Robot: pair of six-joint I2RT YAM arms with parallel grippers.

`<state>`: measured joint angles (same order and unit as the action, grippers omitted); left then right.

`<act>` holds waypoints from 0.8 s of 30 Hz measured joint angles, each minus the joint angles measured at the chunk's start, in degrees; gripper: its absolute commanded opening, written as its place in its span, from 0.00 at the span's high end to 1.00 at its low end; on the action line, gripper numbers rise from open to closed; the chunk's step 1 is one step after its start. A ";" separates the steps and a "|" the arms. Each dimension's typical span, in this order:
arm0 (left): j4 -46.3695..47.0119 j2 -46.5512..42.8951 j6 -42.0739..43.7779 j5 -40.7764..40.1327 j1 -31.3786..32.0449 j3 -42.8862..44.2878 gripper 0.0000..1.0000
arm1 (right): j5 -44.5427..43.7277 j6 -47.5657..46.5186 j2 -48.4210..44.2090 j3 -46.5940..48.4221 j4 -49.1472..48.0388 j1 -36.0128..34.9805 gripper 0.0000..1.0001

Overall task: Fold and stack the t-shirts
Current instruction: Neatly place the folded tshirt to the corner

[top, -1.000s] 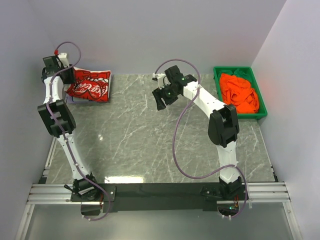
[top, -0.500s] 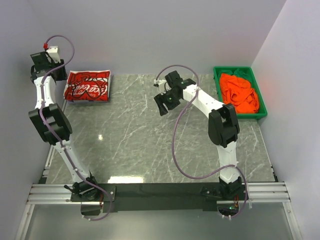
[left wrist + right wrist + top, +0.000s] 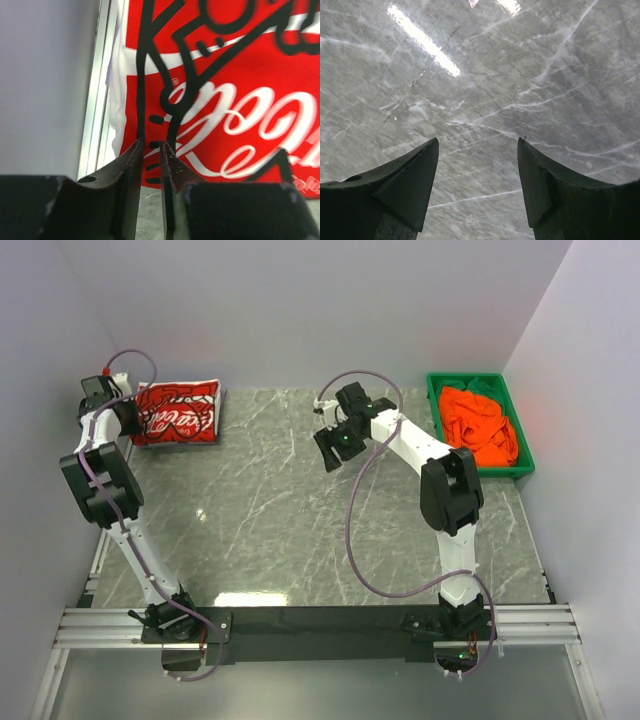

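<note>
Top: high, facing down. Left wrist: close on red t-shirt [image 3: 240, 100], shared with top. Right wrist: table [image 3: 480, 75].

You're looking at a polished, marble-patterned table [image 3: 485, 100] that throws glare. The red shirt [image 3: 240, 75] is soft matt cloth with flat print. The green bin [image 3: 466, 377] is smooth plastic. The fingers [image 3: 127, 172] of the left gripper [image 3: 150, 146] look matt black, with grainy edges.

**Top view.** Light was even and diffuse from overhead, shadows were faint, and focus was sharp throughout. Two glare patches lay on the bench [image 3: 300, 540], one beside the left arm and one at the near edge. A pale lavender-grey tint coloured the wall beside the green bin [image 3: 434, 405].

**Right wrist view.** A bright streak of glare crossed the bench, and the right hand [image 3: 477, 141] was dark and underexposed.

**Left wrist view.** The red t-shirt [image 3: 240, 75] print was soft, and the left hand [image 3: 150, 142] was near-black and blurred.
</note>
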<state>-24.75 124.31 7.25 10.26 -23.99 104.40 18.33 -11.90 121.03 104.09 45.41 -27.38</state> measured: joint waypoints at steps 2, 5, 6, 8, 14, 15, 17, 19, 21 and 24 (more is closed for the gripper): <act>-0.11 0.94 -0.52 -0.48 -0.44 -0.37 0.71 | -0.26 -0.04 -0.42 -0.68 0.07 0.24 0.28; 0.04 1.22 -0.92 -0.96 -0.85 -1.51 0.59 | -0.90 -0.26 -1.97 -2.54 -0.02 0.81 0.26; 0.50 1.11 -1.07 -1.11 -0.94 -1.99 0.57 | -1.09 -0.44 -2.89 -3.45 -0.02 1.03 0.26; 1.51 0.48 -1.40 -1.55 -1.05 -3.69 0.49 | -1.46 -0.94 -4.66 -4.92 0.07 1.38 0.24; 1.53 -8.96 -1.68 -0.90 -1.57 -13.38 0.01 | -4.33 -2.62 -11.69 -8.46 -0.68 1.79 0.11; 1.46 -11.21 -2.10 -0.33 -1.66 -14.75 0.01 | -5.01 -3.04 -13.29 -9.38 -1.25 1.88 0.10; 1.05 -17.18 -2.23 1.55 -1.84 -17.07 0.00 | -6.43 -3.21 -16.85 -11.30 -2.01 2.14 0.09; 0.59 -23.12 -2.27 3.98 -1.84 -17.53 0.00 | -8.22 -3.43 -21.00 -13.86 -3.52 2.51 0.08; -0.70 -28.72 -2.03 6.86 -1.51 -16.65 0.00 | -11.19 -3.39 -25.97 -16.76 -4.87 2.99 0.07; -2.69 -34.12 -1.11 8.87 0.55 -13.64 0.01 | -14.47 -2.91 -33.05 -19.78 -6.86 4.37 0.07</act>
<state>-27.44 90.19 6.13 19.14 -23.44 90.76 3.86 -14.81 87.99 84.31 38.54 -23.00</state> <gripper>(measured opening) 0.995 0.927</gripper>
